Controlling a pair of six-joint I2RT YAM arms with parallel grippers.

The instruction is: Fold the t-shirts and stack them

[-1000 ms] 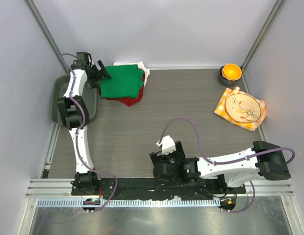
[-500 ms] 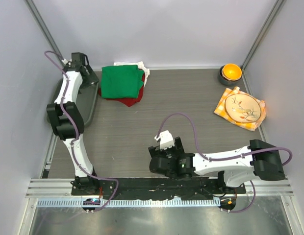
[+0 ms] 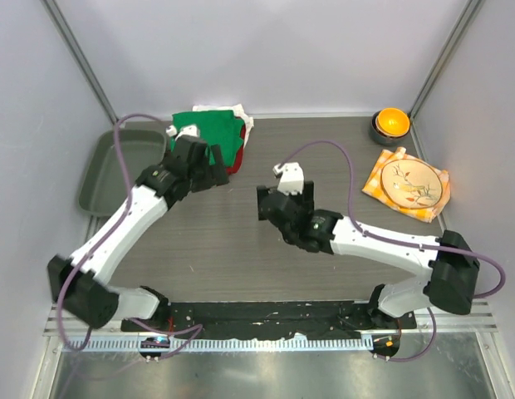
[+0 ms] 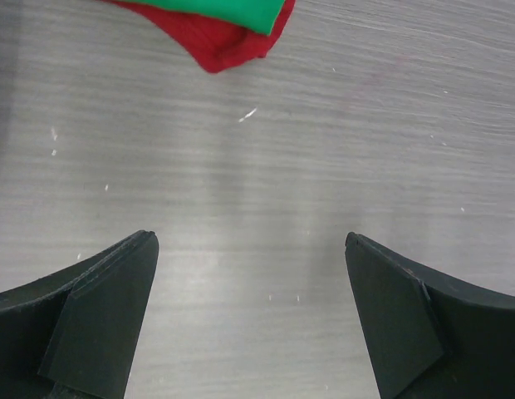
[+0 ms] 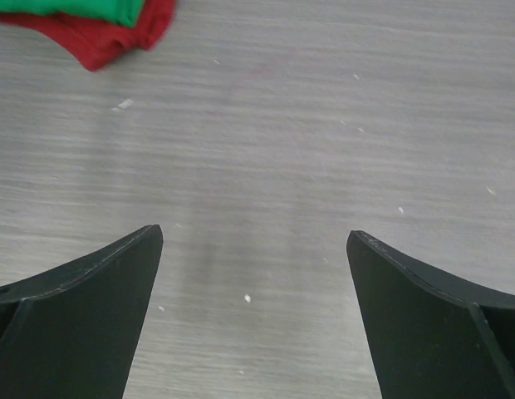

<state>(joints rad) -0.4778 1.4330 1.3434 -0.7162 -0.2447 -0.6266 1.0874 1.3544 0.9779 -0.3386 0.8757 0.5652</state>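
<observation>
Stacking looks finished: the folded bright green cloth t-shirt (image 3: 209, 129) lies on the dark red t-shirt (image 4: 228, 46) and the white t-shirt (image 3: 241, 112), at the far left of the grey desk (image 3: 241, 241). The left tool (image 4: 249, 241) and right tool (image 5: 253, 233) hover nearby, jaws apart, empty. Next, I think, moving in over the stack. No writing is readable.

Three t-shirts (image 3: 220, 131), one plate (image 3: 414, 183), two bowls (image 3: 377, 131), one tray (image 3: 116, 166).

bright green t-shirt (image 3: 220, 133), dark red t-shirt (image 4: 228, 48), white t-shirt (image 3: 243, 115) (a sliver); orange-yellow checked napkin (image 3: 375, 184), grey streaked table (image 3: 241, 241)
</observation>
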